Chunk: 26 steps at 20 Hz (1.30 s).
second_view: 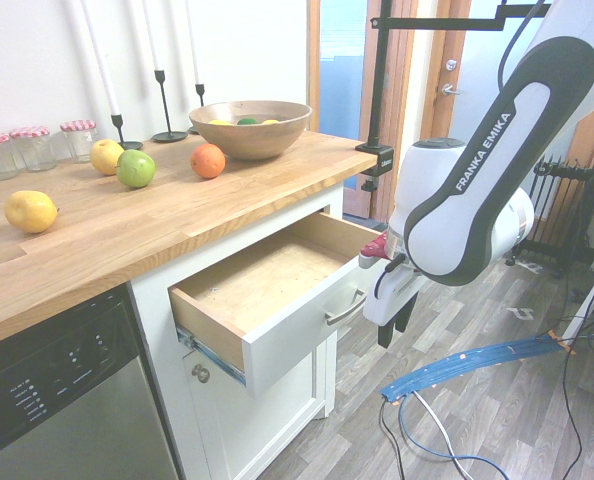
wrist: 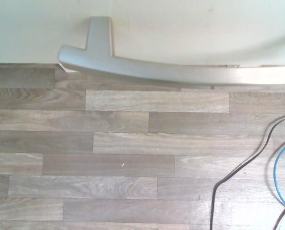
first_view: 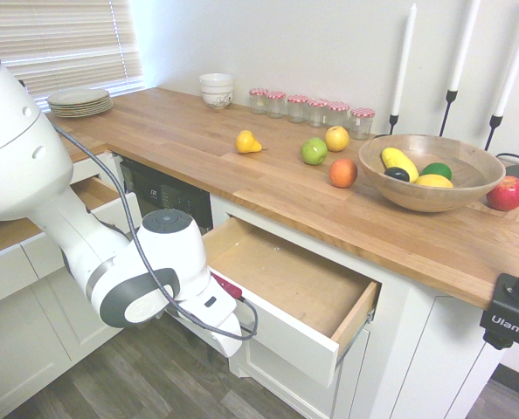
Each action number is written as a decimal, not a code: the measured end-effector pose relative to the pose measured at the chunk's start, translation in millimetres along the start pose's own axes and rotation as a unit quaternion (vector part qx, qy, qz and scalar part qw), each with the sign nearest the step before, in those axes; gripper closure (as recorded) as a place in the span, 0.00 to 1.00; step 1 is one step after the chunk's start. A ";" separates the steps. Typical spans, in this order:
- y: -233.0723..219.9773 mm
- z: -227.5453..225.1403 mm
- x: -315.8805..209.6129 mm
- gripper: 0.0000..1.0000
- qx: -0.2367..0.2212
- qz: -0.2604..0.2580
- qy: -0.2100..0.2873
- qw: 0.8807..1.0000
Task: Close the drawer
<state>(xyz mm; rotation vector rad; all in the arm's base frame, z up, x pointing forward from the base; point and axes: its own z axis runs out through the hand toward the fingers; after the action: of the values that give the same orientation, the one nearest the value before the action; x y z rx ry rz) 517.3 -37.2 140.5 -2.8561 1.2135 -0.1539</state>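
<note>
The drawer [first_view: 286, 279] stands pulled far out from under the wooden countertop, and its light wood box [second_view: 267, 275] is empty. Its white front panel [second_view: 297, 335] carries a curved brushed-metal handle [second_view: 345, 310]. My gripper [second_view: 395, 328] hangs pointing down at the floor, just in front of the panel and beside the handle's end, apart from it. In the wrist view the handle [wrist: 171, 72] runs across the top, close against the white panel [wrist: 157, 24], with wood-plank floor below. In the first exterior view the gripper's body hides its fingers.
The countertop [first_view: 242, 166] holds loose fruit, a wooden fruit bowl [first_view: 430, 170], jars, candlesticks and stacked plates [first_view: 78, 100]. A dishwasher [second_view: 57, 400] stands beside the drawer's cabinet. A cabinet door with a round knob [second_view: 201, 373] sits under the drawer. A second open drawer [first_view: 93, 192] lies behind the arm.
</note>
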 end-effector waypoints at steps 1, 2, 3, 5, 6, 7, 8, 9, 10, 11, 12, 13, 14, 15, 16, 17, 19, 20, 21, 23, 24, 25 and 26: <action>0.0 0.0 0.1 1.00 0.000 0.000 0.000 1.000; 0.0 -0.1 0.2 1.00 0.000 0.000 0.000 1.000; 0.1 0.1 0.1 1.00 0.000 0.000 0.000 1.000; 0.3 1.1 -0.3 1.00 -0.001 0.000 -0.001 1.000; 0.2 1.5 -0.4 1.00 -0.001 0.000 -0.001 1.000; -0.2 1.7 -0.3 1.00 -0.001 0.000 -0.001 1.000; -0.4 2.0 -0.2 1.00 -0.001 0.000 -0.001 1.000; -0.6 2.2 0.2 1.00 -0.001 0.000 0.000 1.000; -0.4 2.4 0.9 1.00 -0.001 0.000 0.000 1.000; -0.2 2.7 2.0 1.00 -0.002 0.001 0.001 1.000; -0.5 2.8 3.5 1.00 -0.002 0.001 0.001 1.000; -1.5 3.0 5.5 1.00 -0.002 0.002 0.001 1.000; -3.0 3.7 7.4 1.00 -0.003 0.002 0.000 1.000; -4.9 4.7 9.1 1.00 -0.003 0.001 -0.001 1.000; -6.8 6.5 10.6 1.00 -0.003 0.001 0.000 1.000; -8.5 8.5 12.2 1.00 -0.003 0.000 0.000 1.000; -13.0 12.1 16.8 1.00 -0.002 0.000 0.002 1.000; -16.1 13.1 19.9 1.00 -0.001 0.000 0.002 1.000; -19.3 13.7 22.9 1.00 -0.001 -0.001 0.002 1.000; -26.8 14.0 29.9 1.00 -0.001 -0.001 0.001 1.000; -30.6 13.8 33.5 1.00 0.000 -0.002 0.002 1.000; -34.6 14.0 36.8 1.00 0.001 -0.003 0.002 1.000; -39.2 14.7 40.0 1.00 0.001 -0.004 0.001 1.000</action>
<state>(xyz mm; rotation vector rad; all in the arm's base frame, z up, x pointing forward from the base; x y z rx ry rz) 574.5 -38.8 131.8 -2.8597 1.2025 -0.1596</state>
